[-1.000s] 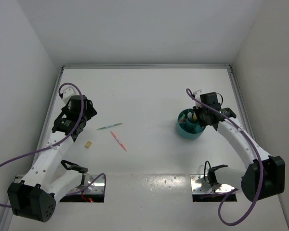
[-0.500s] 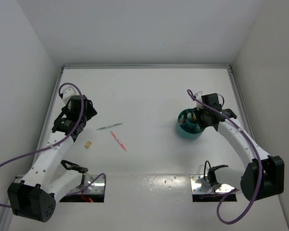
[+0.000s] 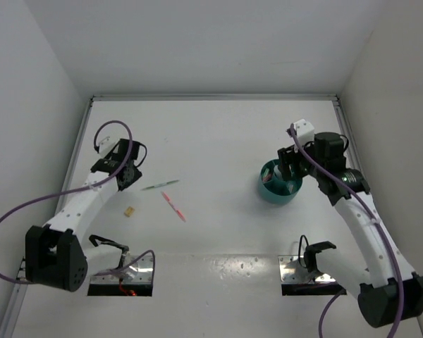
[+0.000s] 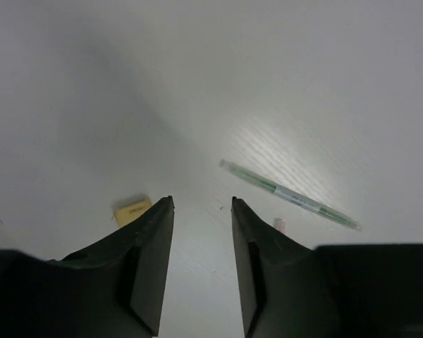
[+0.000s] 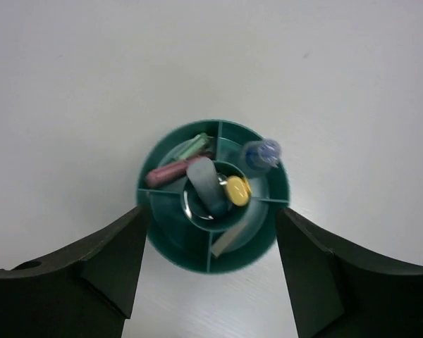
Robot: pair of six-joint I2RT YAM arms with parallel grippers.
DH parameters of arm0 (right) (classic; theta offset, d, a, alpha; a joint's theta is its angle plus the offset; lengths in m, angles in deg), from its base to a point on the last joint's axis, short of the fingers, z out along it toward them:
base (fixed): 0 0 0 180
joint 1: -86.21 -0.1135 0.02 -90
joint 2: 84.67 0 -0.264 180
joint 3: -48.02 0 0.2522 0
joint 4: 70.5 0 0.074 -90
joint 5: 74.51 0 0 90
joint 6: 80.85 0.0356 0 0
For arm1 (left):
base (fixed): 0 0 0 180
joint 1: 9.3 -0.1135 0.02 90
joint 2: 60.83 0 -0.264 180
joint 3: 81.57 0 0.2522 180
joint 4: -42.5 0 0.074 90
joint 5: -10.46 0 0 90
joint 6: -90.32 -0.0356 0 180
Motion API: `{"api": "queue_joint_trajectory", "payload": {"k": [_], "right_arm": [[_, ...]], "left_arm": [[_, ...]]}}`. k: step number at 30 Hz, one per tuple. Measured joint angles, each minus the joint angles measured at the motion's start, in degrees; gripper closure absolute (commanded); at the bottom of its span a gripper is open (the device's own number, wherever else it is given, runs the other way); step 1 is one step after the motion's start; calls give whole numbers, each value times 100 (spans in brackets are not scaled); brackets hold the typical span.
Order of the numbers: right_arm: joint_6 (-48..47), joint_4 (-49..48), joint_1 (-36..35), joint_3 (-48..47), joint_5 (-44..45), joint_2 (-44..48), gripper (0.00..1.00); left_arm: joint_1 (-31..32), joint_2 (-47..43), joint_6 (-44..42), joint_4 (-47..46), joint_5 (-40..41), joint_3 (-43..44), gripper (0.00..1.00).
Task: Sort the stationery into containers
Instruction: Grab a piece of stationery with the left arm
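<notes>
The teal tub (image 5: 173, 239) sits right under my right gripper (image 5: 213, 209), whose jaws stand wide open and empty on either side of it. Inside lie a pink marker (image 5: 170, 171), a green marker (image 5: 195, 146), a grey-blue marker (image 5: 206, 184) with a yellow cap (image 5: 236, 190) in the central cup, a blue-capped one (image 5: 261, 153) and a grey eraser (image 5: 234, 236). My left gripper (image 4: 201, 204) is open, low over the table, holding nothing. The thin green pen (image 4: 289, 195) lies ahead to its right and the tiny yellow piece (image 4: 132, 210) beside its left finger.
In the top view the red pen (image 3: 173, 206) lies below the green pen (image 3: 160, 185), with the yellow piece (image 3: 130, 210) to the left. The tub (image 3: 271, 193) stands at the right. Walls bound the table on three sides.
The right gripper has opened wide and drawn back up from the tub. The left arm has swung so that its gripper sits closer to the green pen, jaws narrower.
</notes>
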Motion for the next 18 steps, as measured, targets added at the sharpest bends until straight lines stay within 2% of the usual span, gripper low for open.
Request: {"api": "queue_joint_trajectory", "payload": {"k": [1,2,7,13,18], "right_arm": [[48,-70,0,-68,-162,-195,27],[94,-127,-2,-142,-299,-417,27],[208,-105,-74,-251,-890,-1270,26],[208,-116,-83,-225,-1088,-817,24],[203,-188,-83,-225,-1191,-485,24]], "left_arm": [[0,190,190,155,-7,7,51],[0,356,437,348,-22,-11,43],[7,289,1198,765,-103,-476,30],[7,245,1464,772,-365,-973,31],[-15,621,1576,507,-540,-1211,40]]}}
